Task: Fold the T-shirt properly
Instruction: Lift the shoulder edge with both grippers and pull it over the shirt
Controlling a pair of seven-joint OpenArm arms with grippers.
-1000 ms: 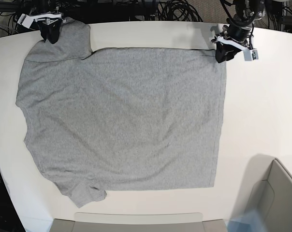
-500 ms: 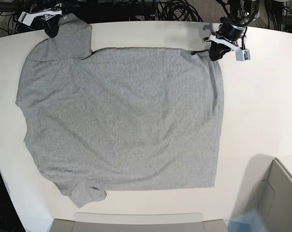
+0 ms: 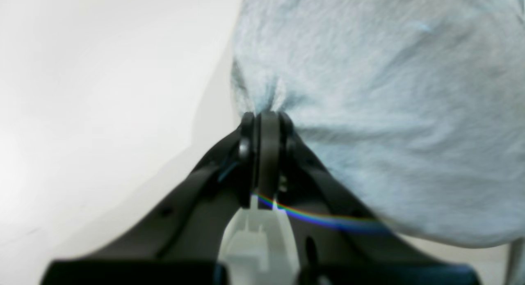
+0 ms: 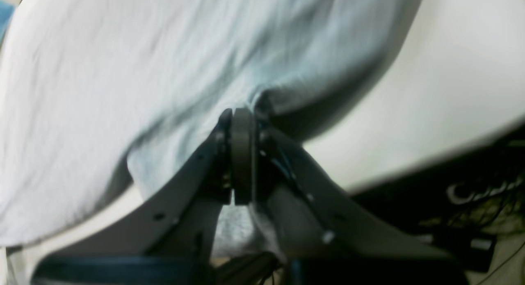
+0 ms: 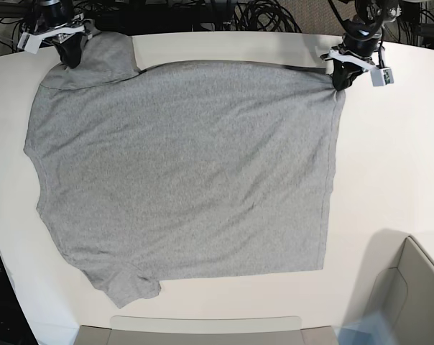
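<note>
T-shirt (image 5: 181, 172) spread flat on bench (image 5: 389, 165). Far edge now drawn taut, raised versus moment ago: left hand (image 5: 339, 77) and right hand (image 5: 68, 54) clamped on corners. Fold-over likely next.

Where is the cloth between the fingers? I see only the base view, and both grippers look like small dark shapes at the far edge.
Observer: In the left wrist view, the left gripper is shut on the T-shirt; the cloth bunches at its tips.
Operator: And the other arm?
Observer: In the right wrist view, the right gripper is also shut, with a fold of cloth pinched at its tips.
Operator: Does the cloth hang free there?
Observer: Near the right gripper it is raised off the table, with a dark shadow beneath the lifted edge.
</note>
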